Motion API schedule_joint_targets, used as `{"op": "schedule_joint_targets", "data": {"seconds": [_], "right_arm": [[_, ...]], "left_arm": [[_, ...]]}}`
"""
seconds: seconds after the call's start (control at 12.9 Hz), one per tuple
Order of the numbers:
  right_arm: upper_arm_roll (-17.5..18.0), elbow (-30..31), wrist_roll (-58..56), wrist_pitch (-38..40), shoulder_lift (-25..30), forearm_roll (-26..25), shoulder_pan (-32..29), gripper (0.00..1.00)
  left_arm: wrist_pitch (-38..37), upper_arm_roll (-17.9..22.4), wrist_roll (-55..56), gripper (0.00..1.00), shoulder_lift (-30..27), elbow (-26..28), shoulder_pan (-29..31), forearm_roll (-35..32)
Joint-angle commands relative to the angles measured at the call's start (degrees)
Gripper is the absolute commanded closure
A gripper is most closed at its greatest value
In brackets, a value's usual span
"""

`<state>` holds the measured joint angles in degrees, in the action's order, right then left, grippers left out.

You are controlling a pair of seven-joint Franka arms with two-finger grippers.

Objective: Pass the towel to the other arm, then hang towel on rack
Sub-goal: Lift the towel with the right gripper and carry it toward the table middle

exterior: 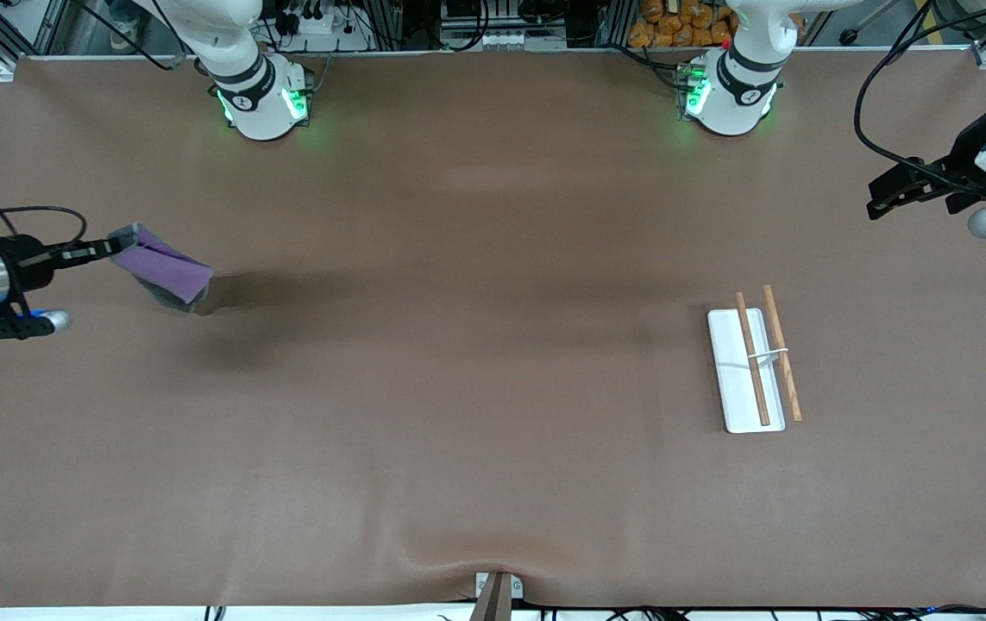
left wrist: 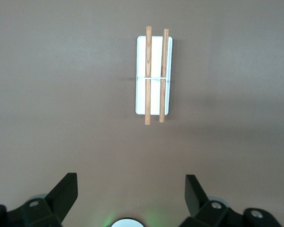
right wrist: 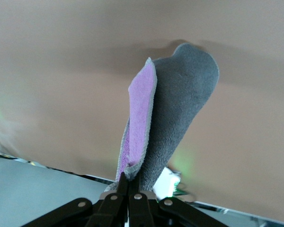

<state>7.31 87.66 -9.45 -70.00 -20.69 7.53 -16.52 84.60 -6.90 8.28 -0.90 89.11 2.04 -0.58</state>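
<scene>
At the left edge of the front view, the right gripper [exterior: 117, 246] has its jaws pinched on the small grey-and-purple soft towel [exterior: 166, 274], lifted above the brown tabletop [exterior: 458, 388]. The white tray-like rack with two brown wooden rods [exterior: 751, 366] lies at lower right, and at the right edge the left gripper [exterior: 876, 205] hovers with jaws spread, empty.

High front camera faces both bases; left wrist camera looks down on the shared white tray-like rack with two wooden rods [exterior: 753, 369] [left wrist: 154, 75]; right wrist camera sits close.

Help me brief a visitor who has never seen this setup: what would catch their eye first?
Probably the towel, purple and grey, pinched by the shut right gripper above the table's right-arm end. Next, the white rack with two wooden rods lying toward the left arm's end. The left gripper hangs open there, holding nothing.
</scene>
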Motion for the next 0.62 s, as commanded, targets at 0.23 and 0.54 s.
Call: {"op": "schedule_joint_targets", "data": {"seconds": [0.23,0.54], "right_arm": [[-0.54,-1.08,16.64,1.27,3.64,6.09,9.65,1.0],[-0.54,-3.19,27.79,0.83,3.64,8.64,15.53,1.0]], "left_arm": [[-0.23,0.05,-0.11,0.0,0.28,-0.69,-0.37,0.14],[-0.23,-0.04,-0.11,0.0,0.28,-0.69,-0.46,0.14]]}}
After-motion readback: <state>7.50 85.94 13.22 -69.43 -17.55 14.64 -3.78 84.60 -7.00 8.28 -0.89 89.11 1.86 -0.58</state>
